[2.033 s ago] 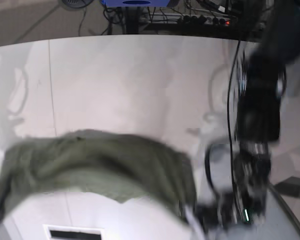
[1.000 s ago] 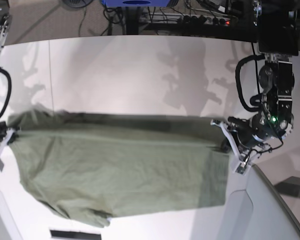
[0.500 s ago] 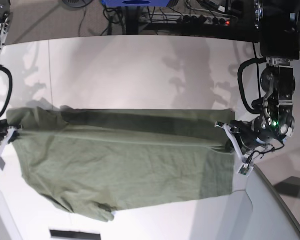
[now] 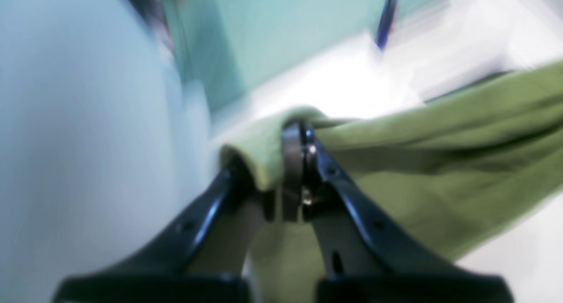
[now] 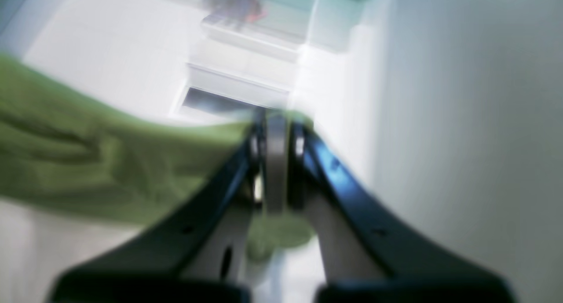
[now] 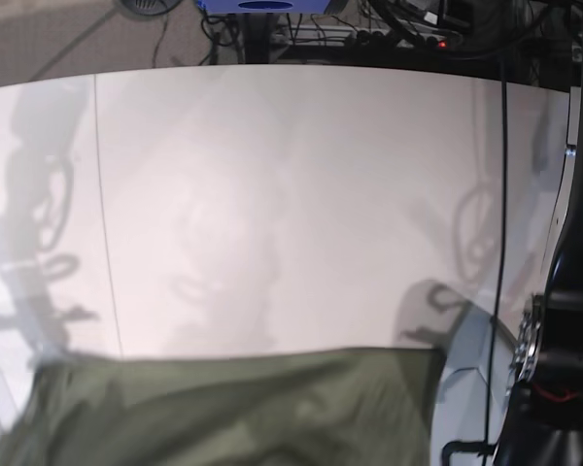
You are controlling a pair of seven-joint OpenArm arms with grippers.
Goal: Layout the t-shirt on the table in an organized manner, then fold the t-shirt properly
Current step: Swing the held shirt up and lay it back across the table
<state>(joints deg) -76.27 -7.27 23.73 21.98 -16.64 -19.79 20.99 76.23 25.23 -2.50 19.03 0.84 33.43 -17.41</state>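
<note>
I've got the left gripper (image 4: 292, 162) and right gripper (image 5: 275, 162) each pinched on the t-shirt (image 6: 223, 408), stretched along the frame's bottom and held up off the table (image 6: 291, 194).

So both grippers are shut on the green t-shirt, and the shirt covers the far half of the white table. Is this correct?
Not quite. The left gripper and right gripper are both shut on the t-shirt, but the base view shows it only along the near edge; the far half of the table is bare.

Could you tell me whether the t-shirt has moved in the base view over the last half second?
Yes. The t-shirt has shifted toward the camera, leaving the table seam bare further down.
</note>
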